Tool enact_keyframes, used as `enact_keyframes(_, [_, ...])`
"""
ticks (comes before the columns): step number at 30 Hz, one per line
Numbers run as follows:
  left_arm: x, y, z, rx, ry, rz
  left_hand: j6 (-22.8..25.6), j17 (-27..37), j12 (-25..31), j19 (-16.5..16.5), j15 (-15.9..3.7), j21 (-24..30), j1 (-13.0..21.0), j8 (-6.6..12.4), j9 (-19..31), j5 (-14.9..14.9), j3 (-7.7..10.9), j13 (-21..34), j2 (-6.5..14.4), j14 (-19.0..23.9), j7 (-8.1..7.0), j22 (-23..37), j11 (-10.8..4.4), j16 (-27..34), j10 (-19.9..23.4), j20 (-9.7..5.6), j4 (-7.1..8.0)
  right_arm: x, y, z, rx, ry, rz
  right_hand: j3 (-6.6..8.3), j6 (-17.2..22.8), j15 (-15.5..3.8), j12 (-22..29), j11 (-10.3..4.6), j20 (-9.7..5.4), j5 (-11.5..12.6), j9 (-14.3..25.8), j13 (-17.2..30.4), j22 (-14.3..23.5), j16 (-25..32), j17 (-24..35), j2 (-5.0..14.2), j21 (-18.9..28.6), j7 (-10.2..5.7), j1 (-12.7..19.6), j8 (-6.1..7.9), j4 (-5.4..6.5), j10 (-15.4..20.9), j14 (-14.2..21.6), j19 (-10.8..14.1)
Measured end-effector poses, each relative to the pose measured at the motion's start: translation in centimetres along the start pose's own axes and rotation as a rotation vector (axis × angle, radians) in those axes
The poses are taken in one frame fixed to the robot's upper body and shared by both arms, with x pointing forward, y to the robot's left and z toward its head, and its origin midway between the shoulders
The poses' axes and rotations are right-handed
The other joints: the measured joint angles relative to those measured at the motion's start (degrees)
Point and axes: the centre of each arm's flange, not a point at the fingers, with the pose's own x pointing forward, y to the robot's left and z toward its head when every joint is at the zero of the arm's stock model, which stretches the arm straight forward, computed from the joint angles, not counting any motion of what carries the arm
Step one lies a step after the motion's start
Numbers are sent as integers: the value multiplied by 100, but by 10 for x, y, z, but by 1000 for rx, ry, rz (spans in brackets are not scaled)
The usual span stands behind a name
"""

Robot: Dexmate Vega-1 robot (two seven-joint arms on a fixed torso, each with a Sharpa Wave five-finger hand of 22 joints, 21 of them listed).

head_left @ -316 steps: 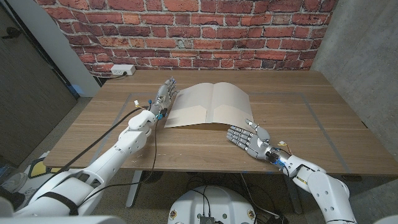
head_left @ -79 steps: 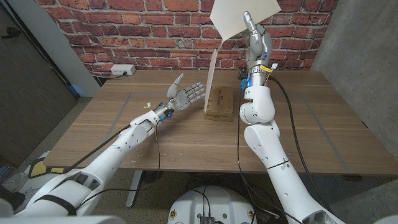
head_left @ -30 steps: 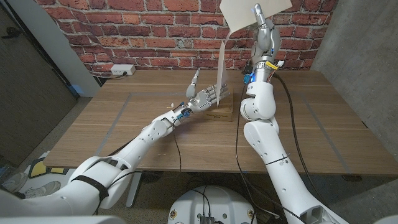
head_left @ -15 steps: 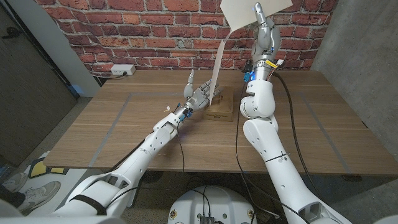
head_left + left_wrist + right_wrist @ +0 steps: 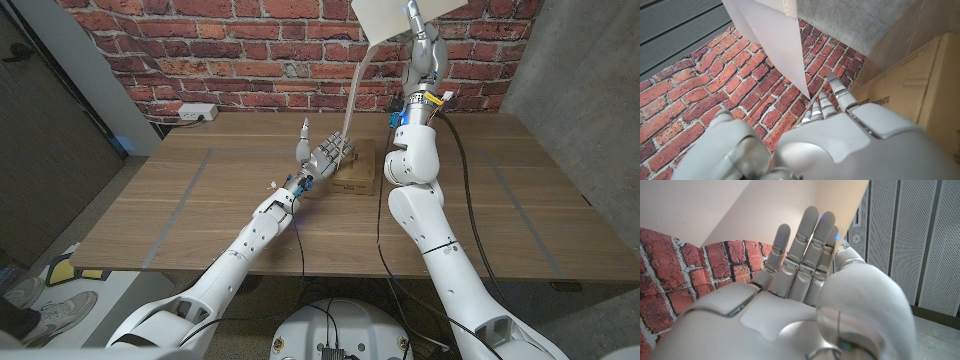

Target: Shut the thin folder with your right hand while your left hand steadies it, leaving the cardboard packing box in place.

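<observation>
Cream-coloured card forms the thin folder point(image 5: 400, 22), which is held high above the far middle of the wooden table point(image 5: 190, 215), in front of the red brick wall point(image 5: 220, 50). One leaf is spread at the top of the head view; the other leaf hangs down edge-on towards the cardboard packing box point(image 5: 360, 178).

The right arm stands upright from the table's near edge. The right hand point(image 5: 417, 30) is raised against the upper leaf. In the right wrist view, its fingers point(image 5: 805, 255) lie extended and close together along the folder's surface; whether the thumb grips the leaf from the other side cannot be determined.

The left arm reaches across the table from the near left corner. The left hand point(image 5: 325, 155) is just beside the lower end of the hanging leaf and over the left part of the box, thumb pointing up, fingers extended and apart, holding nothing. In the left wrist view, the leaf's lower corner point(image 5: 805, 92) hangs just beyond the fingertips point(image 5: 832, 87); contact is not visible.

The box lies flat on the table, below the folder.
</observation>
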Motion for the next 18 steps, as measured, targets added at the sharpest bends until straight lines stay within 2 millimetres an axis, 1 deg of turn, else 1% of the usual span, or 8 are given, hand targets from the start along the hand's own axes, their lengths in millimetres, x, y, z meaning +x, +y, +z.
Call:
enact_keyframes(3, [-1,-1,1,7,4,-4,0,0,57,396,80,62,60,138,4,44,-122,-16,-31,395,0,-11,129,34,427,94,-9,0,0,0,-1,-2,2,0,12,-16,0,-1,-1,0,-7,0,-9,0,4,-23,42,-12,-23,7,0,2,18,-1])
enact_keyframes(4, [-1,1,-6,-31,46,13,0,0,74,575,106,73,61,195,10,44,-171,-16,-32,592,0,-22,170,44,622,125,3,2,2,-1,0,-1,3,0,13,-16,0,-1,-1,0,-7,0,-10,0,4,-23,42,-13,-23,7,0,2,18,0])
enact_keyframes(6, [2,1,-6,-32,79,6,25,0,125,907,168,85,99,289,16,44,-292,-16,-73,978,11,-27,239,80,1034,179,18,2,2,-2,0,-2,4,0,14,-14,0,-1,-1,0,-7,0,-35,0,3,-31,42,-13,-31,7,0,2,20,0])
enact_keyframes(11, [9,0,-15,-39,188,-52,1209,0,183,1618,256,106,-88,535,11,44,-668,-43,-285,1846,13,-27,238,88,2027,264,126,3,2,-3,0,-1,3,-1,13,-13,0,-9,-1,0,-8,22,-62,-28,31,-31,76,-13,-31,7,0,10,21,0])
enact_keyframes(13, [9,-3,-17,-40,210,-77,1559,0,184,1729,256,72,-132,589,2,44,-787,-43,-329,2041,35,-27,192,88,2257,270,157,3,2,-4,0,1,3,16,13,-13,0,-9,0,0,-7,23,-69,-44,31,-31,76,-13,-31,7,16,10,22,0])
enact_keyframes(16, [13,-7,-23,-32,275,-155,1787,0,184,1755,201,57,-193,611,0,44,-868,-43,-388,2145,80,-27,148,88,2397,263,200,3,2,-3,-1,0,2,25,13,-13,0,-9,30,0,-7,23,-88,-44,30,-38,108,-13,-38,7,23,10,22,-31])
enact_keyframes(17, [17,-2,-23,-26,293,-147,1870,0,184,1777,222,57,-200,611,0,44,-911,-43,-395,2184,82,-27,139,88,2446,241,213,3,2,-3,-1,0,2,40,13,-12,0,-9,30,0,-7,23,-89,-44,30,-38,109,-13,-38,7,8,10,22,-31])
enact_keyframes(18, [17,-4,-24,-27,298,-167,1961,5,184,1814,187,57,-201,622,0,44,-941,-43,-394,2217,91,-27,101,88,2487,233,214,4,1,-3,-2,-1,1,48,13,-12,0,-9,15,0,-7,23,-97,-44,30,-46,108,-13,-46,7,2,10,22,-45])
